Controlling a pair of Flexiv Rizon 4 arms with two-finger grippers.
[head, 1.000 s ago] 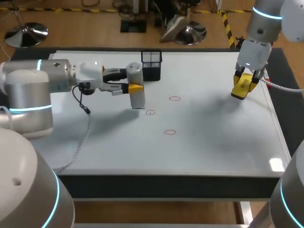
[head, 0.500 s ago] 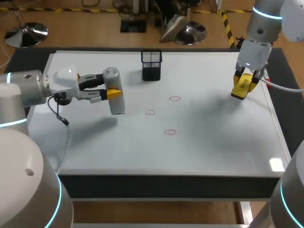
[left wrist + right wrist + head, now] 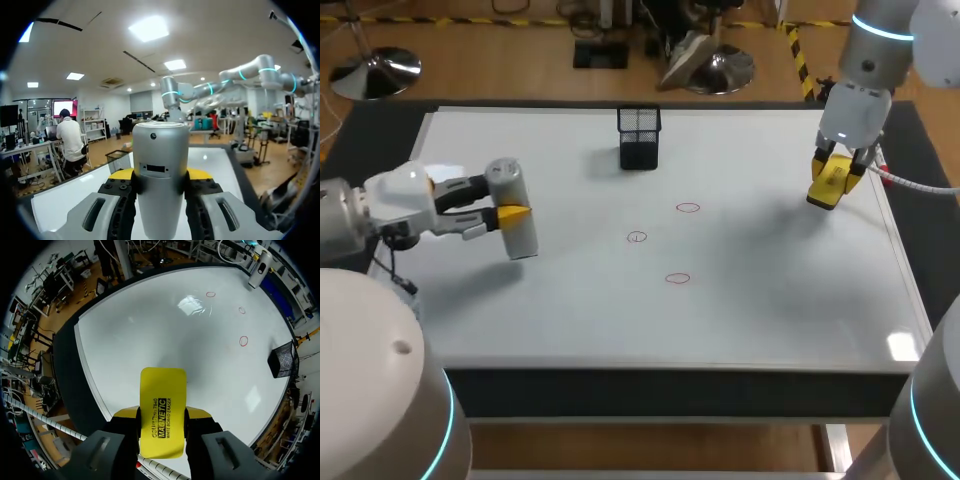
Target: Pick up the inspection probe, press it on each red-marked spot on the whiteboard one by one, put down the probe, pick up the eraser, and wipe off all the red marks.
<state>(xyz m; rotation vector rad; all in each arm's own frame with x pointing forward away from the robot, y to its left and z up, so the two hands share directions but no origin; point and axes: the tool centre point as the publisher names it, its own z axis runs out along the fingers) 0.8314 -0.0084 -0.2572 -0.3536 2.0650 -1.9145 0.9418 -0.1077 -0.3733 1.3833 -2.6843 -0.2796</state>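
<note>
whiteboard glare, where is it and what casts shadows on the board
Head view: a small bright glare patch near the whiteboard's front right corner, soft shadows beneath the probe and near the eraser. Right wrist view: a ceiling-light reflection on the board close to the red marks.

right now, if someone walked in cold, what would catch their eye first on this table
The left claw holds a silver inspection probe over the left side of the whiteboard, while the right claw grips a bright yellow eraser near its far right edge. Three small red marks sit mid-board, not yet wiped.
</note>
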